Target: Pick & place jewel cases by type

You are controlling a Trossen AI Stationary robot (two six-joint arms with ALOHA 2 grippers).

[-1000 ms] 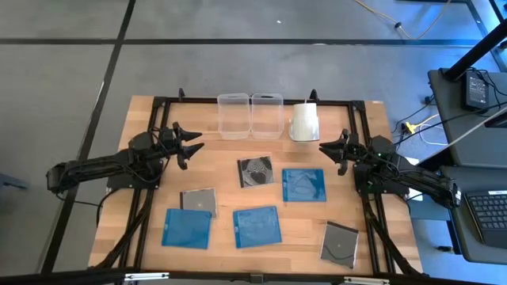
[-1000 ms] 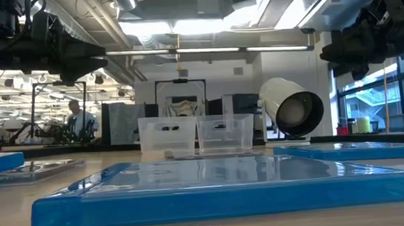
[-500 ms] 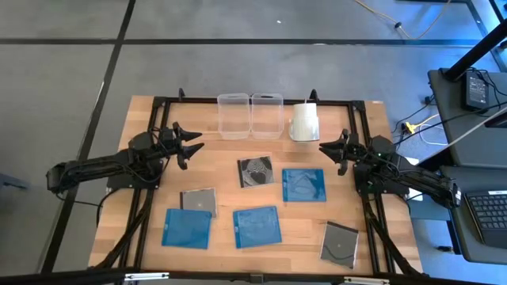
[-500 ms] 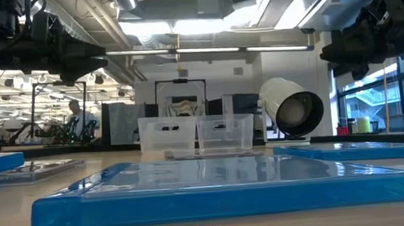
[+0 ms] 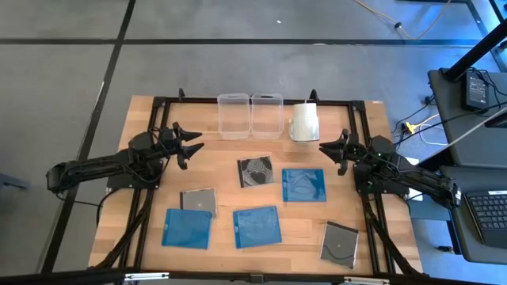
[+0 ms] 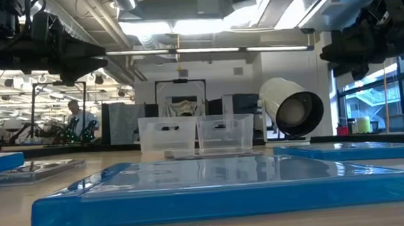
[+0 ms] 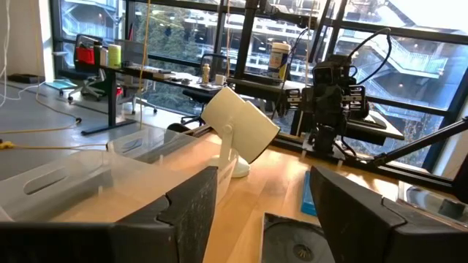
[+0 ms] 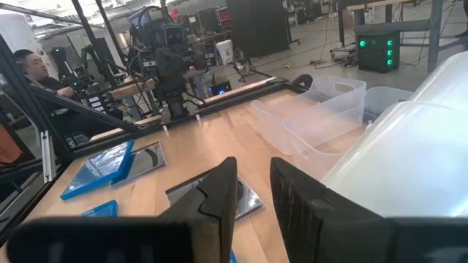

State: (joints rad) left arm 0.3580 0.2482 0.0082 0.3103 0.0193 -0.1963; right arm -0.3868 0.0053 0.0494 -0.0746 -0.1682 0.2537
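The left gripper's [image 5: 195, 146] two dark fingers [image 7: 186, 212] are spread wide and hold nothing, and the right gripper's [image 5: 325, 146] fingers [image 8: 219, 196] sit close with a small gap, also holding nothing. To start well, I think one arm should come down flat over one case, fingers wide enough for its edges. The six thin square plastic jewel cases lie flat on the wooden table [image 5: 372, 127], apart from both grippers; the grey disc case [image 5: 256, 171] lies between them, below the two clear plastic bins [image 5: 250, 115].

Two dark jointed arms [image 5: 103, 168], black cabling
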